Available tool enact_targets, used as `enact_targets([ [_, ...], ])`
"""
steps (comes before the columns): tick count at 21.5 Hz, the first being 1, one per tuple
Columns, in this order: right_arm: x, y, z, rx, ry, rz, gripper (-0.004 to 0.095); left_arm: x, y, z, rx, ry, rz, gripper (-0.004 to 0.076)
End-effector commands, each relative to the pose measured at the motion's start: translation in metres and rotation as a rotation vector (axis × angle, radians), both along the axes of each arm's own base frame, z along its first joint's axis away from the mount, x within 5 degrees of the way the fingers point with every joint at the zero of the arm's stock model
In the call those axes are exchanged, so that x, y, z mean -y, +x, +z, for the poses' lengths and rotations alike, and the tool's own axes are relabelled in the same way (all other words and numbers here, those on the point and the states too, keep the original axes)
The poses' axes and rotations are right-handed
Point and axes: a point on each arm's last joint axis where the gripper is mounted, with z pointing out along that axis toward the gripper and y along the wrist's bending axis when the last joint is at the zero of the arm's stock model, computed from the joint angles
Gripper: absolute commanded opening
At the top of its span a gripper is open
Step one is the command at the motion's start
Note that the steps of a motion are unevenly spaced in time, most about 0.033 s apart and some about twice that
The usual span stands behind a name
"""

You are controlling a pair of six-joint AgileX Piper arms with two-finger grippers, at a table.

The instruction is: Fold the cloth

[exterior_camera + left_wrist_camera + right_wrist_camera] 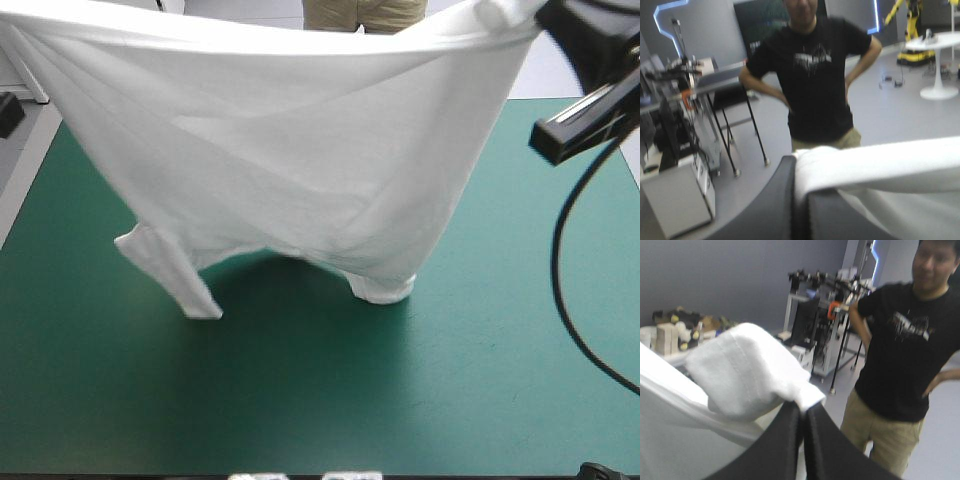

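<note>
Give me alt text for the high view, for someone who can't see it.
A white T-shirt hangs lifted and stretched wide over the teal-green table, its top edge spanning the picture's top. Its two sleeves dangle lowest, close to the cover, with a shadow beneath them.

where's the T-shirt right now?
In the high view the T-shirt hangs lifted over the far half of the table, stretched between the left gripper and the right gripper, each shut on its top edge.

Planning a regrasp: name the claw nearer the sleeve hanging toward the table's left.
Left. Left claw grips the T-shirt high on that sleeve's side; right claw grips the opposite corner.
</note>
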Motion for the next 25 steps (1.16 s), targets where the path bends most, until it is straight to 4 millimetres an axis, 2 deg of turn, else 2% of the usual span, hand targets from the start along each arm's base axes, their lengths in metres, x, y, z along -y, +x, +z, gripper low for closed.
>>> enact_targets([
  [1, 0.020, -0.022, 0.033, 0.242, 0.086, -0.002, 0.0000, 0.001, -0.022, 0.033, 0.258, -0.089, -0.055, -0.0009],
  [4, 0.035, -0.038, 0.048, 0.351, 0.136, -0.004, 0.0000, -0.001, -0.035, 0.050, 0.421, -0.117, -0.063, -0.0009],
  [7, 0.034, -0.033, 0.049, 0.364, 0.113, -0.052, 0.0000, -0.001, -0.033, 0.053, 0.450, -0.120, -0.057, -0.0009],
  [9, 0.021, -0.014, 0.042, 0.307, 0.052, -0.102, 0.0000, 0.001, -0.012, 0.047, 0.377, -0.101, -0.052, -0.0009],
  [10, 0.007, 0.005, 0.035, 0.240, 0.015, -0.146, 0.0000, 0.005, 0.012, 0.039, 0.298, -0.086, -0.054, -0.0009],
  [11, 0.002, 0.013, 0.032, 0.215, -0.001, -0.171, 0.0000, 0.006, 0.022, 0.035, 0.265, -0.081, -0.054, -0.0009],
  [13, -0.029, 0.052, 0.018, 0.143, -0.075, -0.251, -0.0017, 0.012, 0.075, 0.015, 0.125, -0.070, -0.053, -0.0009],
  [14, -0.036, 0.060, 0.015, 0.141, -0.080, -0.260, -0.0018, 0.013, 0.089, 0.008, 0.090, -0.067, -0.051, -0.0009],
  [15, -0.045, 0.077, 0.011, 0.137, -0.072, -0.269, -0.0018, 0.016, 0.114, -0.002, 0.044, -0.066, -0.048, -0.0009],
  [16, -0.049, 0.090, 0.010, 0.141, -0.052, -0.257, -0.0018, 0.017, 0.131, -0.008, 0.027, -0.084, -0.044, -0.0009],
  [18, -0.045, 0.125, 0.007, 0.149, 0.057, -0.206, -0.0017, 0.018, 0.165, -0.016, 0.050, -0.142, -0.028, -0.0009],
  [19, -0.036, 0.148, 0.006, 0.175, 0.137, -0.185, -0.0017, 0.018, 0.181, -0.017, 0.101, -0.166, -0.008, -0.0009],
  [20, -0.030, 0.159, 0.006, 0.191, 0.197, -0.150, -0.0017, 0.017, 0.187, -0.016, 0.144, -0.184, 0.000, -0.0009],
  [21, -0.016, 0.175, 0.007, 0.232, 0.280, -0.120, -0.0018, 0.016, 0.195, -0.012, 0.215, -0.201, 0.012, -0.0009],
  [25, 0.007, 0.187, 0.011, 0.287, 0.364, -0.061, -0.0018, 0.012, 0.191, 0.005, 0.378, -0.203, 0.043, -0.0009],
])
